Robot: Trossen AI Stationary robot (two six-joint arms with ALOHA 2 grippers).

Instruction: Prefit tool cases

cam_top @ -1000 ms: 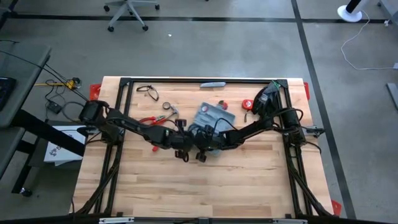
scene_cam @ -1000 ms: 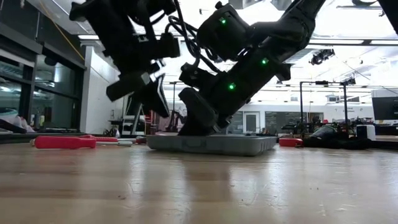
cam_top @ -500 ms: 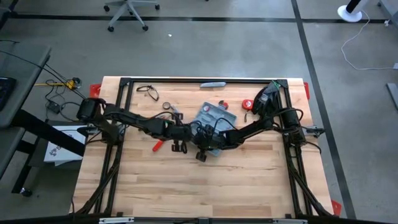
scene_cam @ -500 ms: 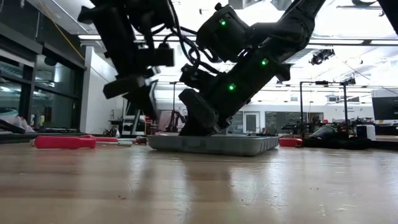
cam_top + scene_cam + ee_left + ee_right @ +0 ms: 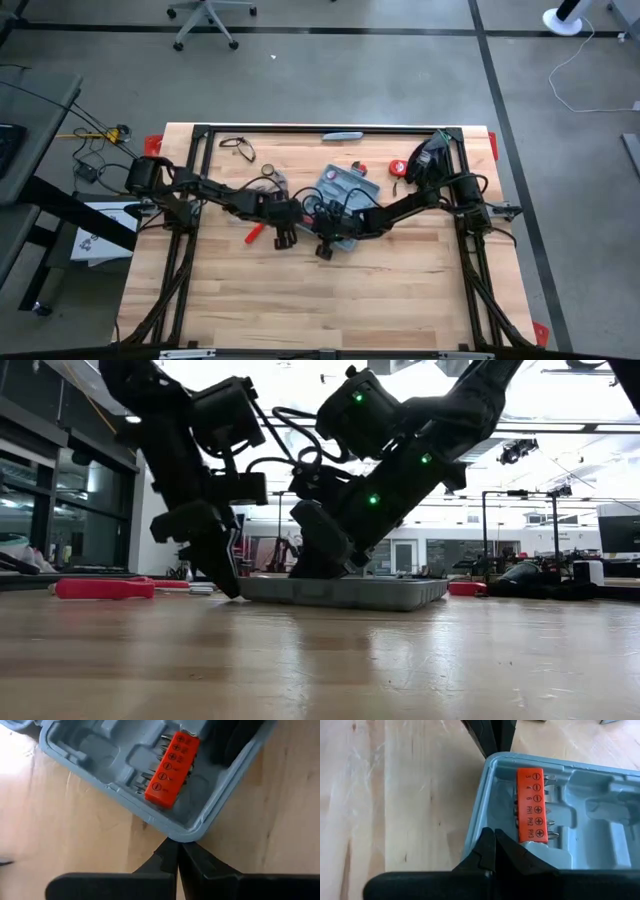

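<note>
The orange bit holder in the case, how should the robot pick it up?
Probably by the long sides of the orange bit holder, coming straight down from above. It lies flat in a pocket of the open tool case, whose walls block any sideways approach. Both the left hand and right hand are shut, so one must open first.

My left fingers (image 5: 173, 861), pressed together, crowd one corner of the open tool case (image 5: 125, 775); my right fingers (image 5: 492, 851) block the neighbouring wall. The orange bit holder (image 5: 532, 805) takes up only part of that end pocket. The near counter (image 5: 330, 300) lies bare.
</note>
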